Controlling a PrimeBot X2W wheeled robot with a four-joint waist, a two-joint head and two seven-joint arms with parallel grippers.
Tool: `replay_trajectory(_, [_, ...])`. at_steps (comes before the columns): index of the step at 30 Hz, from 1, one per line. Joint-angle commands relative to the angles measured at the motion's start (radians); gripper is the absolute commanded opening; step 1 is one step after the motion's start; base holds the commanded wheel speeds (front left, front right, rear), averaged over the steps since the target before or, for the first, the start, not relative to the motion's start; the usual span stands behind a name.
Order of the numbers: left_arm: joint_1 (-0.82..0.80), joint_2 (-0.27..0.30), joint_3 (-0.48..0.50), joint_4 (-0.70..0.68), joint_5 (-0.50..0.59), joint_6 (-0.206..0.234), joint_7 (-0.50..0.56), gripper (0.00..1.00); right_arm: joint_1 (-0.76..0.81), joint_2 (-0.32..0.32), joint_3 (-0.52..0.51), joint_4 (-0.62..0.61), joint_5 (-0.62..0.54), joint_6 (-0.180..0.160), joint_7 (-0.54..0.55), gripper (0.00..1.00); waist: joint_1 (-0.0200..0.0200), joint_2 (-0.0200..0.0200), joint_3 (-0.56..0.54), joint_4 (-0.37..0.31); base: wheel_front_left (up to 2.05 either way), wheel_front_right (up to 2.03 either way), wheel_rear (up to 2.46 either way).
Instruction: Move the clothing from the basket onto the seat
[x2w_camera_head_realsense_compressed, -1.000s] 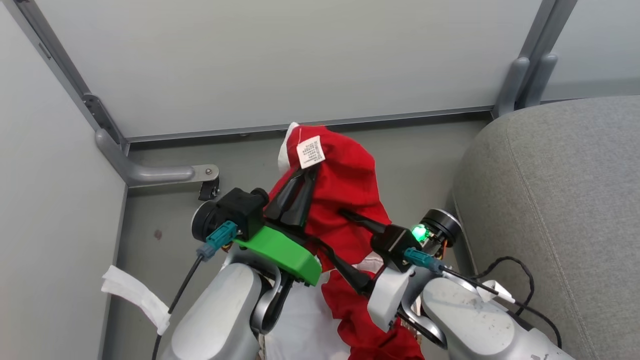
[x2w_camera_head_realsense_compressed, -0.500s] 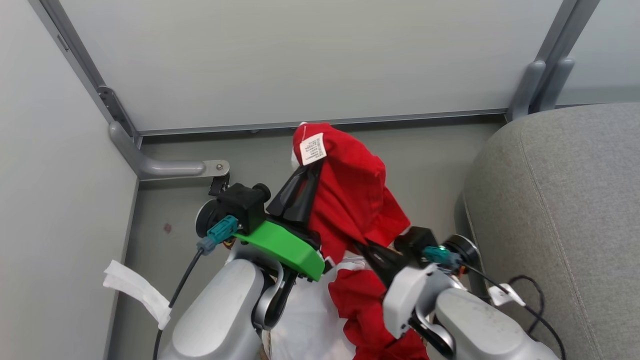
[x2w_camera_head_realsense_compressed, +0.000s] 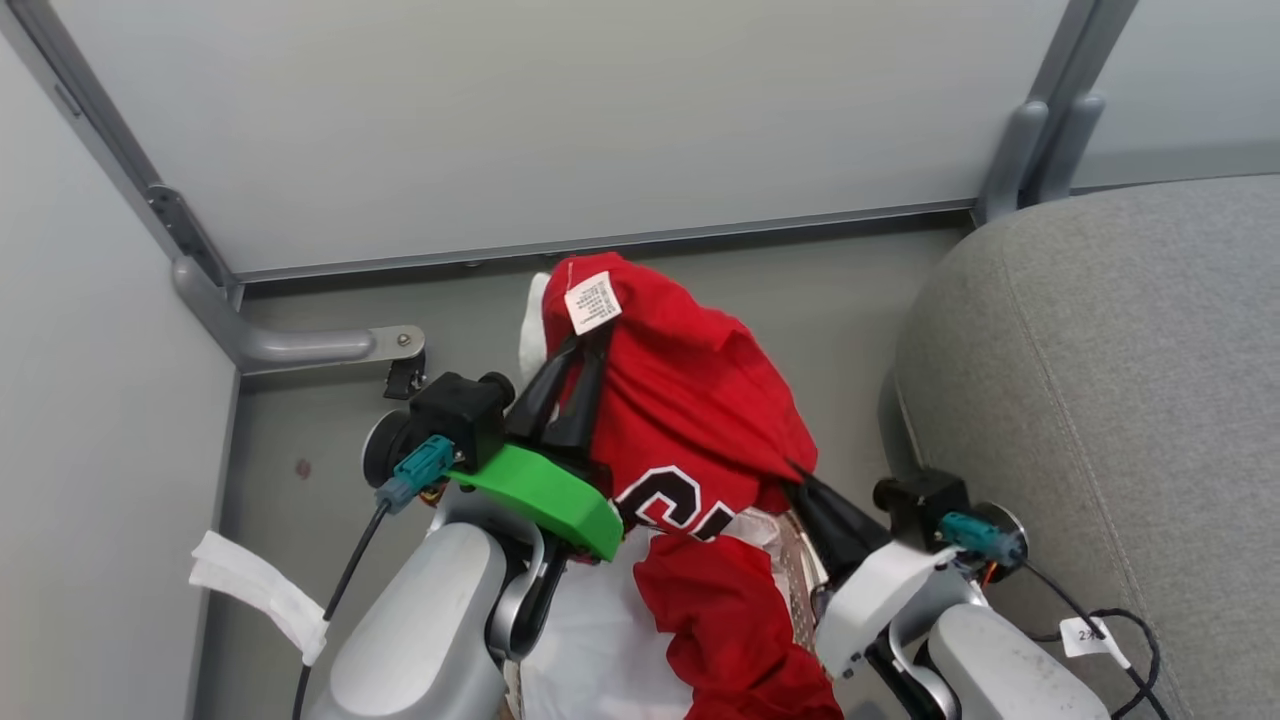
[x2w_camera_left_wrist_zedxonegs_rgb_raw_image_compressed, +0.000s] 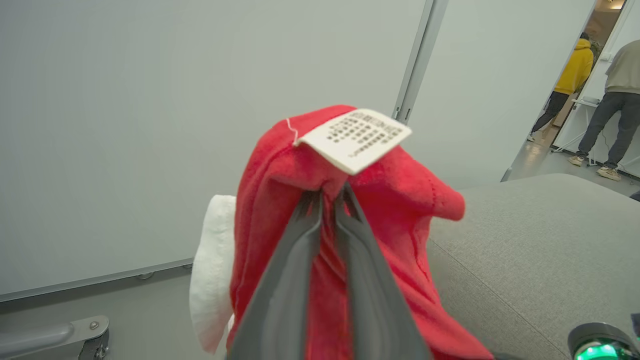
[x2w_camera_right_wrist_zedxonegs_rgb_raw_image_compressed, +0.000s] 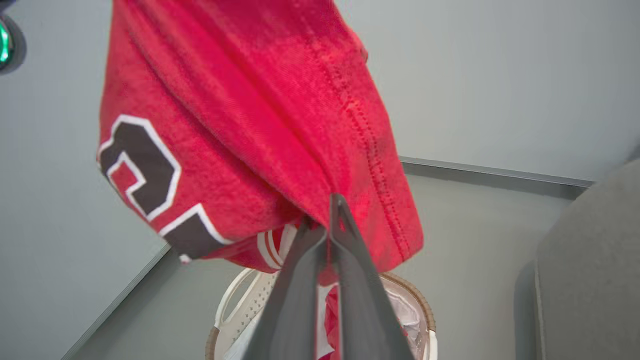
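Jersey (x2w_camera_head_realsense_compressed: 700, 400) held above basket (x2w_camera_right_wrist_zedxonegs_rgb_raw_image_compressed: 240, 315), pinched by L hand (x2w_camera_head_realsense_compressed: 582, 342) & R hand (x2w_camera_head_realsense_compressed: 798, 476); not yet on seat (x2w_camera_head_realsense_compressed: 1100, 350); more clothing (x2w_camera_head_realsense_compressed: 730, 630) left inside.

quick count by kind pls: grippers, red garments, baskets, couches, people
grippers: 2, left gripper, right gripper
red garments: 2, lifted garment, second garment in the basket, seemingly separate
baskets: 1
couches: 1, couch
people: 2
total: 8
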Motion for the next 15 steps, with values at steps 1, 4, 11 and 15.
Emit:
replay_trajectory(1, [0.002,0.003,0.011,-0.001,0.016,0.008,-0.006,1.0,0.015,0.003,-0.026,-0.026,-0.008,-0.001,0.0,0.0,0.0,0.0,0.004,-0.022,0.0,0.0,0.0])
replay_trajectory(4, [0.026,0.003,0.023,0.016,0.037,0.012,-0.004,1.0,0.033,0.016,-0.076,-0.089,-0.016,-0.001,0.0,0.0,0.0,0.0,-0.005,-0.061,0.0,0.0,0.0])
replay_trajectory(11, [0.072,0.003,0.076,0.032,0.079,-0.017,-0.004,1.0,0.055,0.039,-0.126,-0.206,-0.004,-0.001,-0.001,0.0,0.0,0.0,-0.001,-0.228,0.0,0.0,0.0])
replay_trajectory(15, [0.092,0.003,0.095,0.025,0.112,-0.031,-0.004,1.0,0.052,0.041,-0.142,-0.243,-0.006,-0.001,-0.001,0.0,0.0,0.0,0.006,-0.336,0.0,0.0,0.0])
